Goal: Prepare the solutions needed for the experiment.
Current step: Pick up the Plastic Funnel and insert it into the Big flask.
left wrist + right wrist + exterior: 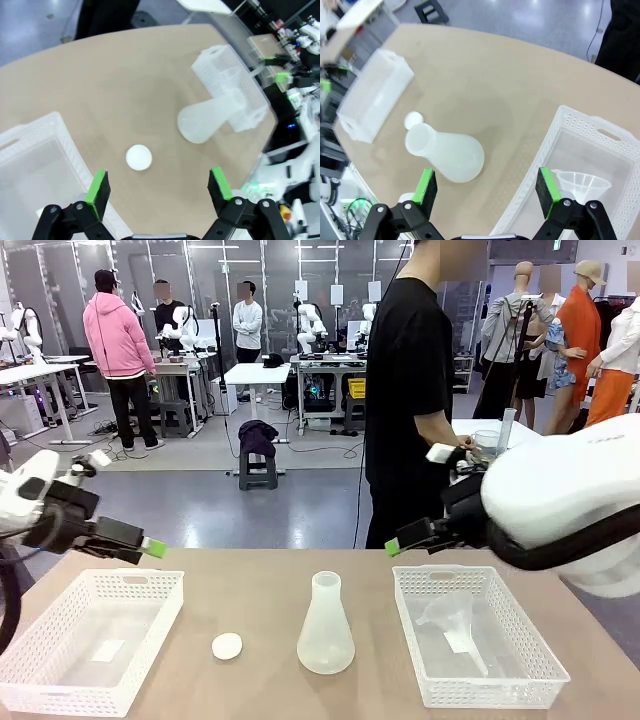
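The left hand [152, 548] at mid-left and the right hand [393, 547] right of centre both gaped wide, empty; a flask [325, 630] stood at lower centre.

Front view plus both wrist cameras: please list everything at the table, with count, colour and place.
table: 1, light tan, across the foreground
baskets: 2, white perforated plastic, left basket at the table's left side, right basket at its right side
funnel: 1, clear, inside the right basket
flask: 1, translucent white, conical, upright between the baskets, mouth uncovered
cap: 1, white, round, on the table just left of the flask
person: 1, black shirt, standing at the far side, right of centre
left gripper: 1, black with green pads, open, above the table's left side
right gripper: 1, black with green pads, open, above the table's right side
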### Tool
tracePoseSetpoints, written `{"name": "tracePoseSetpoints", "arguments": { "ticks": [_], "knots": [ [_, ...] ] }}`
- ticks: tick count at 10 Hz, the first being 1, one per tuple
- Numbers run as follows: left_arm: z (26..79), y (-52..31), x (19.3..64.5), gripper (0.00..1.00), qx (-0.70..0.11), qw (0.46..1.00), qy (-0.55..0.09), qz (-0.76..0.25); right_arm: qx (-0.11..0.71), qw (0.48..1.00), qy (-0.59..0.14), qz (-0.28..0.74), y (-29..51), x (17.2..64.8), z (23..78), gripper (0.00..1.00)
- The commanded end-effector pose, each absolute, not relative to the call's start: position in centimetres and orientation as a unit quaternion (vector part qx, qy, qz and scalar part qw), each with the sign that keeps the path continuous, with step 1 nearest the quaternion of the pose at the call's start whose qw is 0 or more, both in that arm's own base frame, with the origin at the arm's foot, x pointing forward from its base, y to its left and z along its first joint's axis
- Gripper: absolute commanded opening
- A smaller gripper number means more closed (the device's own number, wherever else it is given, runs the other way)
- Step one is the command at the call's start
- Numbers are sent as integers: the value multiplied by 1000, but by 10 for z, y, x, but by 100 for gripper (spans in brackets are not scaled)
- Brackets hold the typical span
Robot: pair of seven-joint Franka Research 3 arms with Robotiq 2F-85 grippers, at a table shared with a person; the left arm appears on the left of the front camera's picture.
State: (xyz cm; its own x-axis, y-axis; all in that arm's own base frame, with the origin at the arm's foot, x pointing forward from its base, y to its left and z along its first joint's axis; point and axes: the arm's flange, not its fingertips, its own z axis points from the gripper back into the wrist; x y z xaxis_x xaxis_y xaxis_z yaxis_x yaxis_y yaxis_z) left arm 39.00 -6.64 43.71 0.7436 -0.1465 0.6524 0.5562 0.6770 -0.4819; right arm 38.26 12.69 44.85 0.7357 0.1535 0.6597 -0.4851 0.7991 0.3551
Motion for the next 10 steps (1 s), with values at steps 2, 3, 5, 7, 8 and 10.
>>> {"name": "tracePoseSetpoints", "arguments": {
  "ticks": [2, 3, 5, 7, 8, 10],
  "knots": [
    [426, -42, 392, 100, -466, 843, -236, -132, 366, 876, -283, 133, 106, 383, 433, 100],
    [426, -32, 389, 100, -516, 823, -219, -96, 417, 859, -274, 111, 99, 384, 431, 100],
    [425, -19, 381, 100, -568, 792, -209, -78, 468, 839, -263, 85, 82, 381, 425, 100],
    [416, -7, 379, 100, -611, 764, -197, -62, 506, 823, -253, 57, 66, 379, 418, 100],
    [411, -6, 381, 100, -636, 746, -187, -63, 522, 816, -246, 41, 60, 380, 415, 100],
    [407, -14, 385, 100, -665, 725, -169, -63, 551, 799, -241, 27, 52, 382, 408, 100]
  ]
}}
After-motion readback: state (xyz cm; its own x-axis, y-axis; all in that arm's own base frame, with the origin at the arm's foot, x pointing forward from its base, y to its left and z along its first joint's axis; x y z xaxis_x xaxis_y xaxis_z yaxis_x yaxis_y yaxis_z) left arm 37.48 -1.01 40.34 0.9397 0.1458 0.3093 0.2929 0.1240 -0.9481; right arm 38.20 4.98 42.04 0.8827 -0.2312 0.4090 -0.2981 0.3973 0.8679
